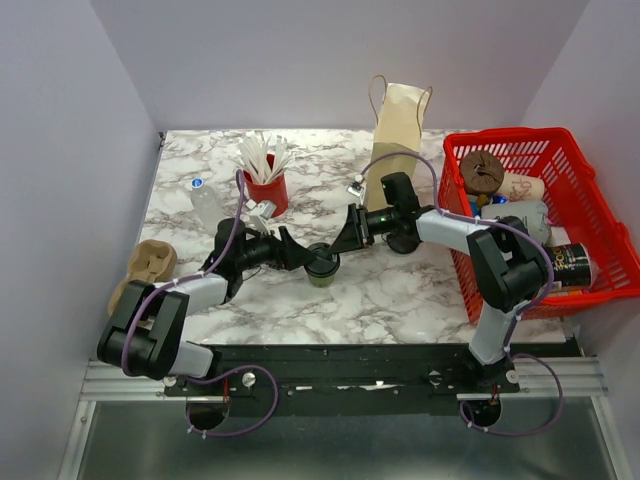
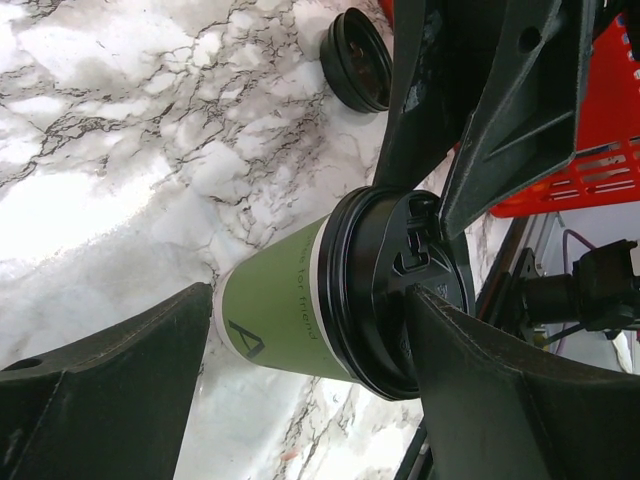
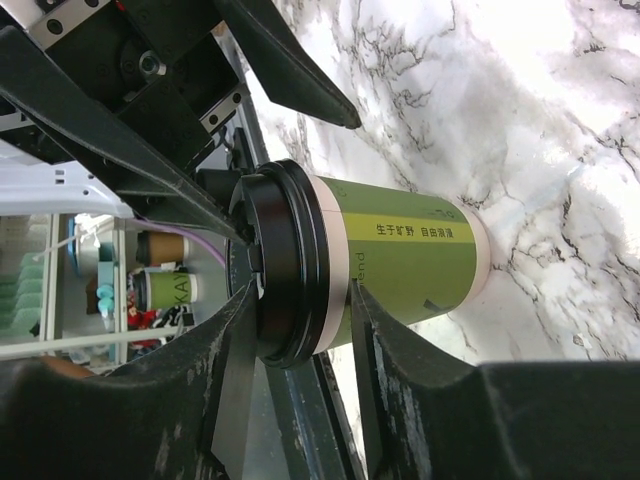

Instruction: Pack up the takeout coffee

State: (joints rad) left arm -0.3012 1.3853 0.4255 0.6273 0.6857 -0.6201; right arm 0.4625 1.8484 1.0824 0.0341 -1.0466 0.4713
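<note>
the cup (image 1: 322,270), olive green, is standing upright on the marble table (image 1: 410,295), roughly mid-table. its black lid (image 2: 395,290) is on, so no way to see what's inside. both tools are at it from opposite sides. the left tool (image 2: 308,293) is spread wide with the cup sitting in the gap, not squeezing it as far as i can see. the right tool (image 3: 303,292) is partly closed, with its fingers either side of the lid rim and the tips right at the lid. honestly can't tell if it's pinching or just resting there.

a spare lid (image 2: 355,60) lies on the table a bit past the cup. the red basket (image 1: 500,135) on the right holds several cups lying about, one with a brown lid, plus a dark cylinder with gold print. the red cup (image 1: 267,192) further back is stuffed with white sticks (image 1: 262,155). a paper bag (image 1: 398,120) stands upright at the back, inside not visible. a brown carrier (image 1: 145,268) sits at the left edge.
</note>
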